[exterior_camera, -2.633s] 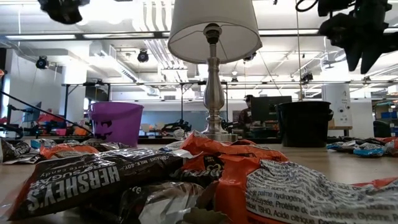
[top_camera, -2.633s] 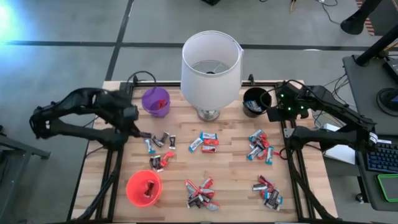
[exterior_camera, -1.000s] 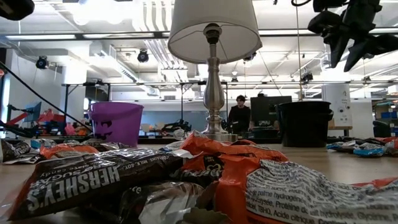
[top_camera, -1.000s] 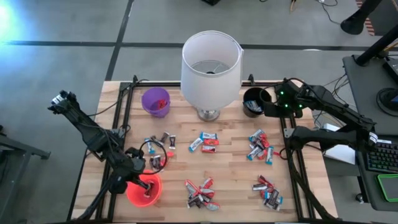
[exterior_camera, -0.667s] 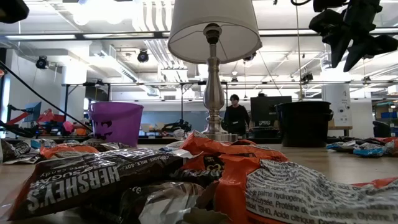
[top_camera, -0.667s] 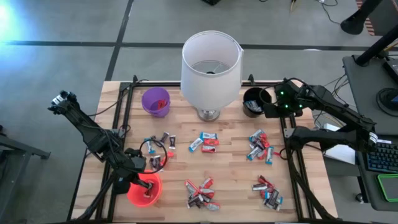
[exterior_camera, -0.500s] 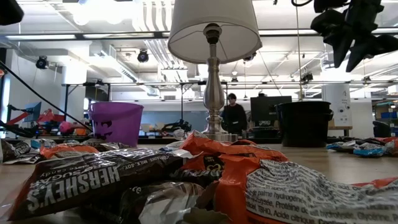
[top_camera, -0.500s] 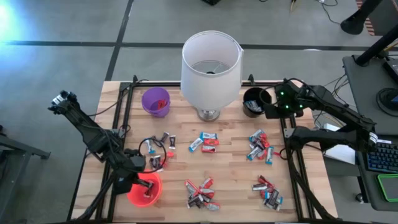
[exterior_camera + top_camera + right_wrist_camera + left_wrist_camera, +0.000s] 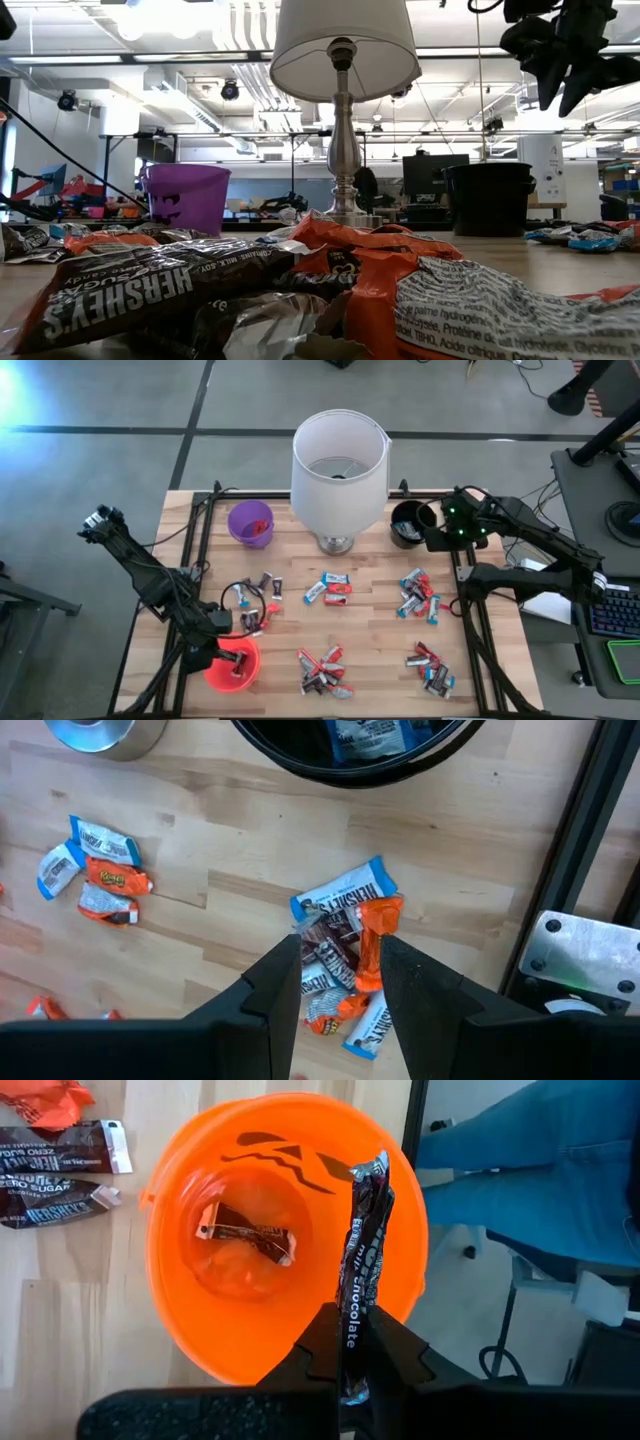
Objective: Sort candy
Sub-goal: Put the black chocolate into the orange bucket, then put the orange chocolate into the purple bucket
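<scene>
Below, on the desk (image 9: 370,620), scattered candy (image 9: 322,670) in small heaps. Left gripper (image 9: 352,1348) above the orange cup (image 9: 180,1295), fingers (image 9: 318,1342) clamped on a dark bar (image 9: 362,1250) standing upright over the rim. Right gripper (image 9: 340,970) by the black cup (image 9: 408,523), fingers apart over a pile (image 9: 345,955), an orange piece between them.

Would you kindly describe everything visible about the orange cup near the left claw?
The orange cup is a round, glossy plastic-looking pail with a black jack-o'-lantern face on its wall, standing upright at the wooden table's front-left corner. One dark-wrapped candy bar lies on its bottom. The left claw hovers above its rim, shut on a dark-wrapped bar.
</scene>
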You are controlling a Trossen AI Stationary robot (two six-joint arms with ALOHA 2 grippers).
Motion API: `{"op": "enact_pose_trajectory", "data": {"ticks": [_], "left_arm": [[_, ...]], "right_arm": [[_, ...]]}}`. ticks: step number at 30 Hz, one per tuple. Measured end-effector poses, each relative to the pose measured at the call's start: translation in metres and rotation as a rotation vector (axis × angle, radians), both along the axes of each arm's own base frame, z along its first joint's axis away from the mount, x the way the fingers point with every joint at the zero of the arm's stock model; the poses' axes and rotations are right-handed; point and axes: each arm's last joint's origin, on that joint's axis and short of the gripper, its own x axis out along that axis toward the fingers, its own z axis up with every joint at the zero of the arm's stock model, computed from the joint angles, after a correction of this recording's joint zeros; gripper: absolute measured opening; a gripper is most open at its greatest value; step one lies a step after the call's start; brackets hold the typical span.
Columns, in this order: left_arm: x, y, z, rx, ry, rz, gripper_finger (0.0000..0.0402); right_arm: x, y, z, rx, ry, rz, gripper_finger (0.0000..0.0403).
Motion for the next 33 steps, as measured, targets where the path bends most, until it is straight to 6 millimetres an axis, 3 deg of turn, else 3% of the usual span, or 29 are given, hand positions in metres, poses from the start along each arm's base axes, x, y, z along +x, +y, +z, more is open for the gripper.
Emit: {"op": "enact_pose_trajectory", "data": {"ticks": [4,16,25,33], "left_arm": [[0.0,0.0,-0.003,0.008,0.006,-0.002,0.0018],[0.001,0.0,-0.004,0.011,0.01,-0.002,0.0123],[0.007,0.006,-0.006,0.131,-0.075,0.111,0.0123],[0.006,0.022,0.001,0.21,-0.042,0.177,0.0123]], "right_arm": [[0.0,-0.001,0.0,-0.028,0.016,0.007,0.0128],[0.0,0.0,0.0,-0.044,0.001,0.108,0.0128],[0.012,0.001,0.006,0.022,-0.227,0.29,0.0128],[0.022,0.013,0.007,0.037,-0.259,0.374,0.0128]]}}
